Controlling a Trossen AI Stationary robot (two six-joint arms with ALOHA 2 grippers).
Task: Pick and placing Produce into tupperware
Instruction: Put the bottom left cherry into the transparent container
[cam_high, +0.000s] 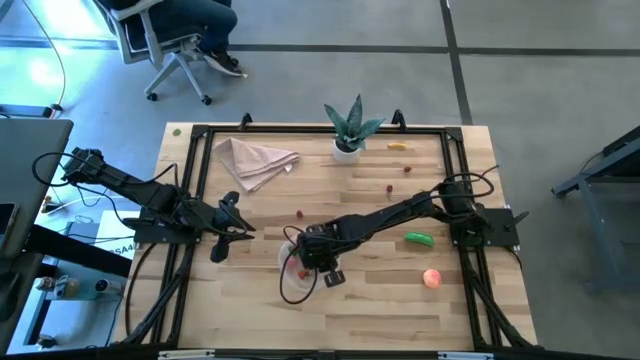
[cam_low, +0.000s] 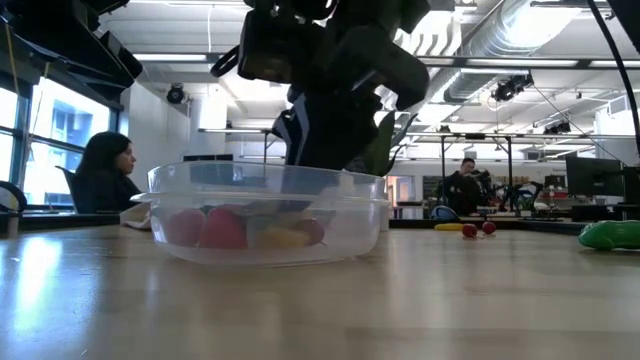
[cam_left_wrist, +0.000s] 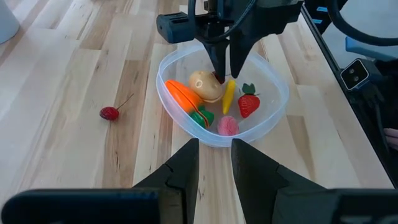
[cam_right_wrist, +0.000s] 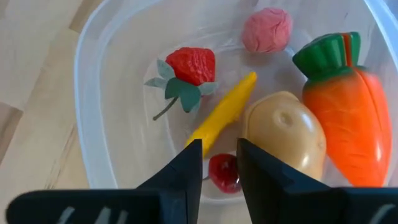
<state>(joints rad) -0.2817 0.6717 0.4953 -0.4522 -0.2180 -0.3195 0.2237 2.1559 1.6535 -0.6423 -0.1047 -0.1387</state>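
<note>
Poised straight above the tupperware (cam_right_wrist: 93, 149), right gripper (cam_right_wrist: 219, 163) slightly parted around a small red piece (cam_right_wrist: 222, 174) hanging just over yellow banana (cam_right_wrist: 222, 112) and potato (cam_right_wrist: 287, 135); left gripper (cam_left_wrist: 215, 163) slightly open, beside the tub, farther off.

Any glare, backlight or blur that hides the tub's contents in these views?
Low view: bright ceiling lights silhouette the right gripper; the tupperware wall smears the produce into blobs. Left wrist view: the carrot reads crisply. Right wrist view: the strawberry is sharp.
</note>
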